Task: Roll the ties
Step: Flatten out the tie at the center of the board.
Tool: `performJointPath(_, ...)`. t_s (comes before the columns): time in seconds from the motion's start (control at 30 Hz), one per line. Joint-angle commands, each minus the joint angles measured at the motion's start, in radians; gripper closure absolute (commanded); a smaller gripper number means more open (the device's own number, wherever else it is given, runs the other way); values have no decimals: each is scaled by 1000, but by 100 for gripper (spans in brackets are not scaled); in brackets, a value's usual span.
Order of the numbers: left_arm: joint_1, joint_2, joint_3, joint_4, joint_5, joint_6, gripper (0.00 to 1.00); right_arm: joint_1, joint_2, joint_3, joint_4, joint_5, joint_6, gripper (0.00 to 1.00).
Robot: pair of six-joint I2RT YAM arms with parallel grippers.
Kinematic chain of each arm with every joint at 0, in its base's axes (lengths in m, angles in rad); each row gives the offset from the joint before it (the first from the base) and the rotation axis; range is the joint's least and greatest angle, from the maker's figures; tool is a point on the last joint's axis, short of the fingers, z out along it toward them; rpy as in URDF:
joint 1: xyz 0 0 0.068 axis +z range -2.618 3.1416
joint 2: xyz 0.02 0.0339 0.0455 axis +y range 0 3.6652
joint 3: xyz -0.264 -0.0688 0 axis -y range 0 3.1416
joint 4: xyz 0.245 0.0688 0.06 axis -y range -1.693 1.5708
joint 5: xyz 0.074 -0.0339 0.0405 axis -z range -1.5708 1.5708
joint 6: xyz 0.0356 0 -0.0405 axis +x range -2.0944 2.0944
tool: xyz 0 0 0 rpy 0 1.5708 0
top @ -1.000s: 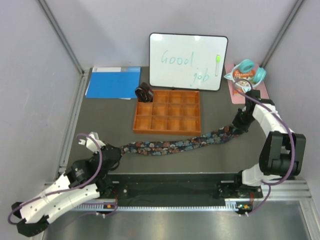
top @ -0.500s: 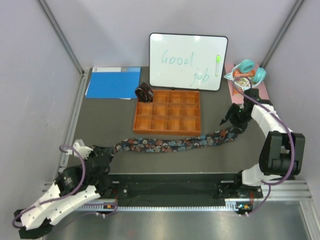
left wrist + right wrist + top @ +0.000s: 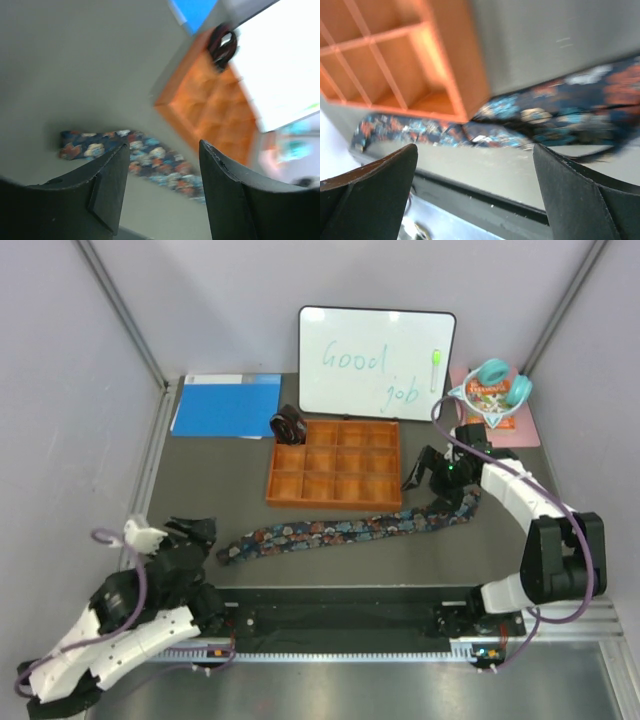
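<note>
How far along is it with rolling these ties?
One looks done: the dark tie sits coiled at the far left corner of the orange tray. Nothing is in hand; the left gripper and right gripper are open and empty. Left: the floral tie lies flat, unrolled.

Mat [image 3: 205,480], left of tray [image 3: 285,498]: bare, wide passage between folder [image 3: 226,405] and tie [image 3: 340,530].
Tie to near rail [image 3: 340,595]: bare strip, narrow.
Tray front to tie: slim gap, pinching shut at the tray's right corner.
Right of tray: taken up by right gripper [image 3: 420,472] and its arm.
Rear: whiteboard [image 3: 376,362] upright just behind tray; coiled tie [image 3: 290,425] at tray's far left corner; headphones [image 3: 492,380] far right.
</note>
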Motion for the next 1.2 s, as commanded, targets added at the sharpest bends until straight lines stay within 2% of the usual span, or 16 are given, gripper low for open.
performJointPath(0.0, 1, 342, 30, 99, 91, 95, 37, 95, -23, 7, 65, -69, 4, 1)
performJointPath(0.07, 0, 533, 89, 28, 127, 13, 36, 135, -30, 9, 65, -63, 1, 1)
performJointPath(0.17, 0, 660, 117, -14, 178, -79, 34, 141, -62, -16, 68, -50, 1, 1)
performJointPath(0.27, 0, 646, 39, 59, 282, -144, 34, 141, -94, -54, 91, -33, 8, 1)
performJointPath(0.3, -2, 631, 5, 169, 313, -158, 34, 141, -102, -66, 104, -36, 11, 1)
performJointPath(0.37, -3, 588, -105, 264, 397, -231, 36, 141, -108, -99, 124, -40, 24, 1)
performJointPath(0.43, -16, 551, -182, 317, 414, -302, 37, 141, -107, -112, 147, -55, 28, 1)
performJointPath(0.5, -45, 519, -214, 323, 370, -384, 37, 140, -107, -116, 147, -66, 18, 1)
performJointPath(0.57, -55, 487, -223, 264, 332, -433, 37, 141, -108, -113, 142, -63, 2, 1)
performJointPath(0.67, -55, 491, -207, 185, 249, -453, 37, 141, -115, -120, 148, -71, -2, 1)
performJointPath(0.8, -55, 514, -208, 170, 195, -470, 39, 141, -113, -139, 163, -72, 4, 1)
performJointPath(0.97, -55, 540, -239, 211, 92, -479, 43, 141, -119, -163, 176, -83, 8, 1)
performJointPath(1.17, -55, 585, -276, 303, 106, -470, 42, 141, -144, -165, 159, -66, 4, 1)
